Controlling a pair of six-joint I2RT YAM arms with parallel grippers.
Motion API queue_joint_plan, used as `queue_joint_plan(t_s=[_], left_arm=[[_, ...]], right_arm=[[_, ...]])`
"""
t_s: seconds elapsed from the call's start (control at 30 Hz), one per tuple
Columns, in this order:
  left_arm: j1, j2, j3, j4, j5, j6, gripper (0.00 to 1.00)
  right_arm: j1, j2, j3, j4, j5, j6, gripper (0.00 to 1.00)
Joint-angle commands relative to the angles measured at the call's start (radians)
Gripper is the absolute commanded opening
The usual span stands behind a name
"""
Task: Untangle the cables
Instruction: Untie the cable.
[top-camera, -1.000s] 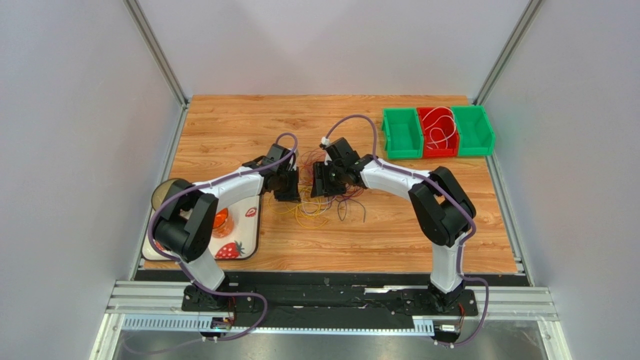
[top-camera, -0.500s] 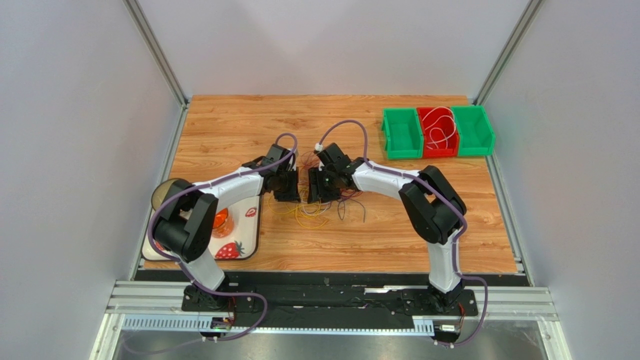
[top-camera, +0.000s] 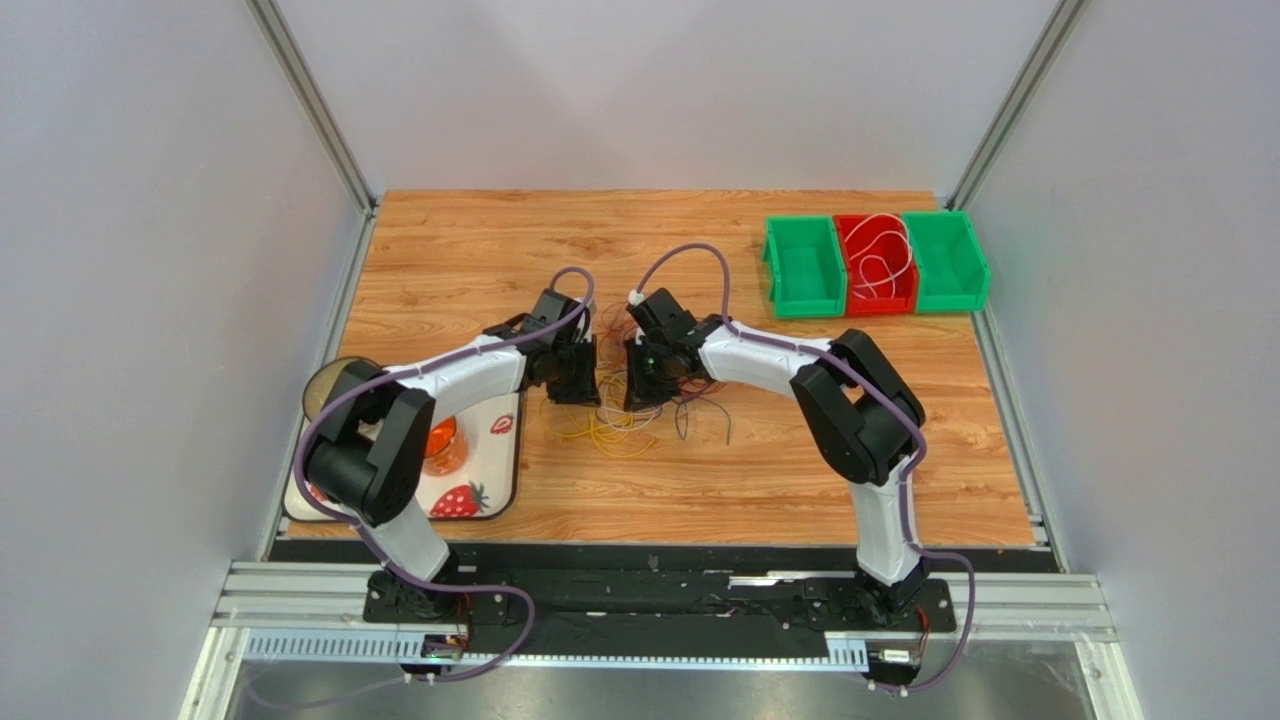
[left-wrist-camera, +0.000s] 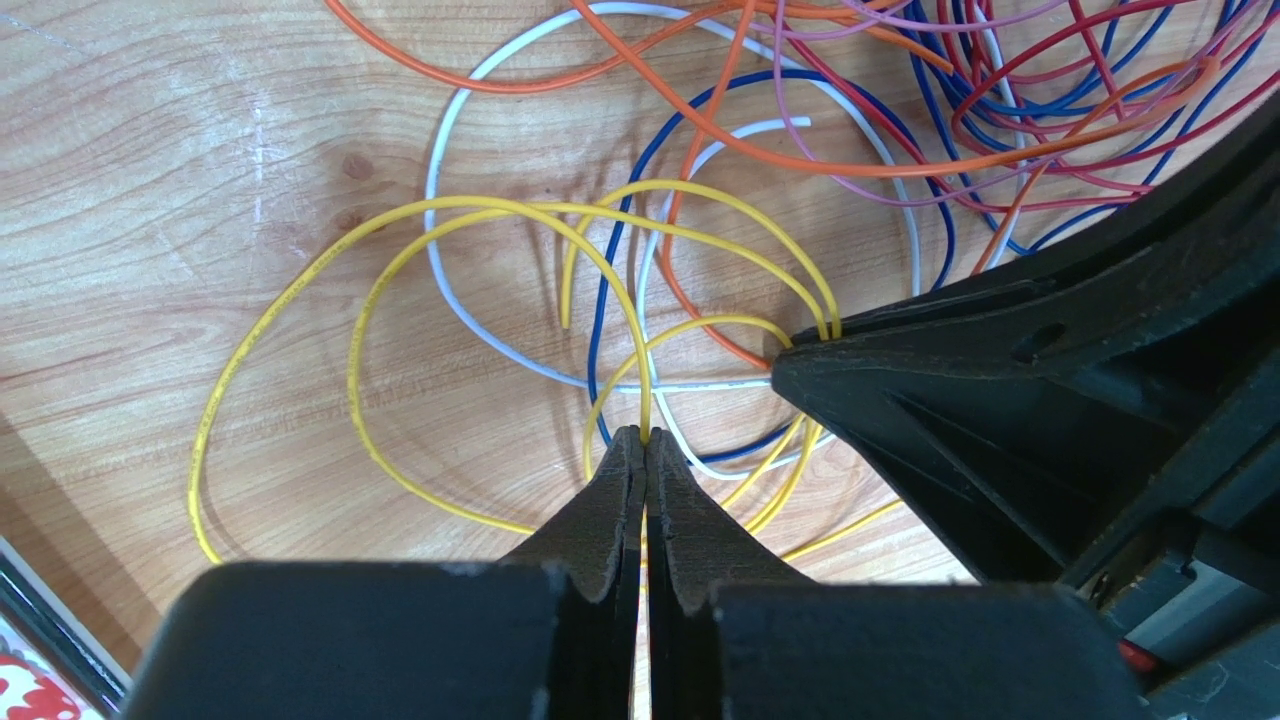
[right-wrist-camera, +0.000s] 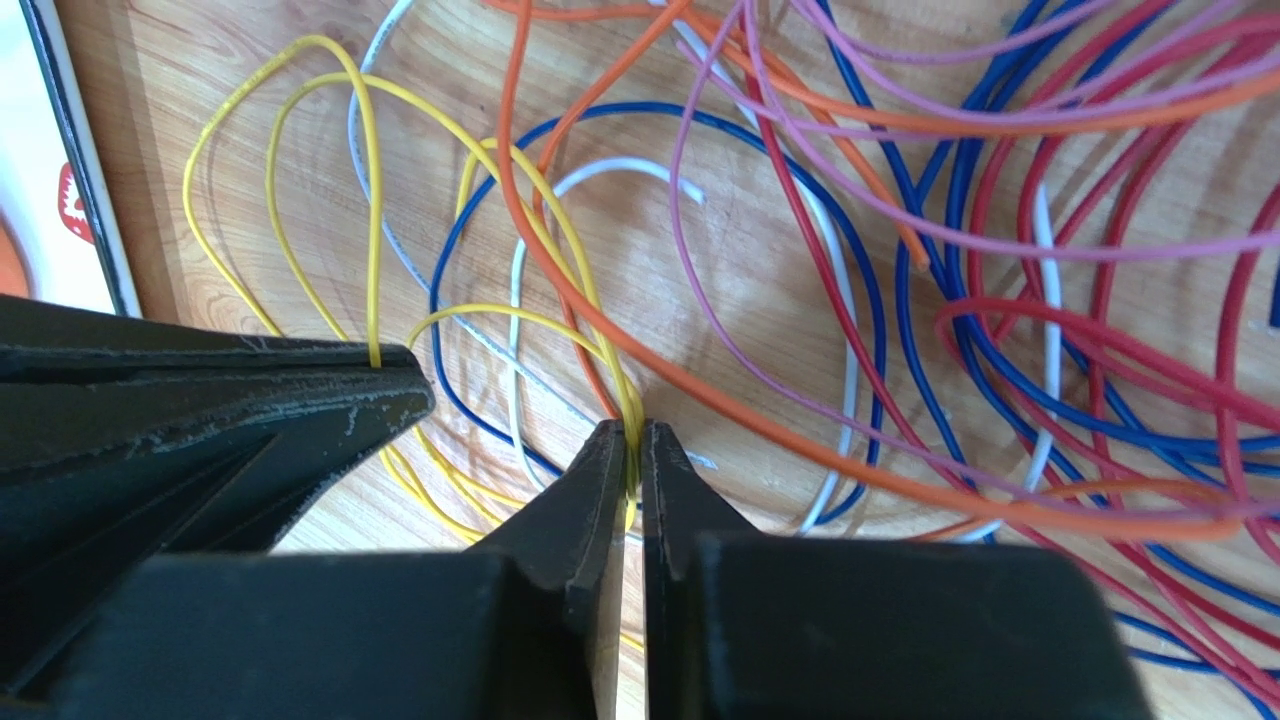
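The cables (top-camera: 657, 416) lie in a loose tangle of yellow, white, blue, orange, red and purple wire on the wooden table, between my two grippers. My left gripper (left-wrist-camera: 646, 438) is shut on a yellow cable (left-wrist-camera: 355, 353) that loops away to the left. My right gripper (right-wrist-camera: 633, 435) is shut on yellow strands (right-wrist-camera: 371, 225) of the same bundle. The two grippers stand close together over the tangle's left side, left gripper (top-camera: 576, 384) and right gripper (top-camera: 643, 393). Each wrist view shows the other gripper's black fingers beside its own.
A row of green and red bins (top-camera: 876, 264) stands at the back right; the red one holds only white wire. A strawberry-print tray (top-camera: 478, 483) with an orange object lies at the left, beside the left arm.
My right gripper has come down and closed on the yellow strands. The left gripper has stayed shut in place.
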Motion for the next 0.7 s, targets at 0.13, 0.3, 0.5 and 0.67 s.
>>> queue_joint_plan(t_s=[0.13, 0.3, 0.5, 0.67], left_arm=[[0.003, -0.040, -0.003, 0.031, 0.010, 0.007, 0.00], [-0.008, -0.100, -0.015, 0.001, 0.009, -0.015, 0.00], [-0.013, -0.278, -0.018, -0.066, -0.023, -0.018, 0.20], [-0.013, -0.408, 0.006, -0.153, -0.039, -0.004, 0.46]], right_arm=[[0.005, 0.009, 0.045, 0.002, -0.027, 0.024, 0.00], [0.007, -0.033, 0.041, -0.010, -0.045, 0.033, 0.00], [0.010, -0.179, 0.013, -0.047, -0.036, 0.043, 0.00], [0.028, -0.300, 0.019, -0.101, -0.010, 0.046, 0.00]])
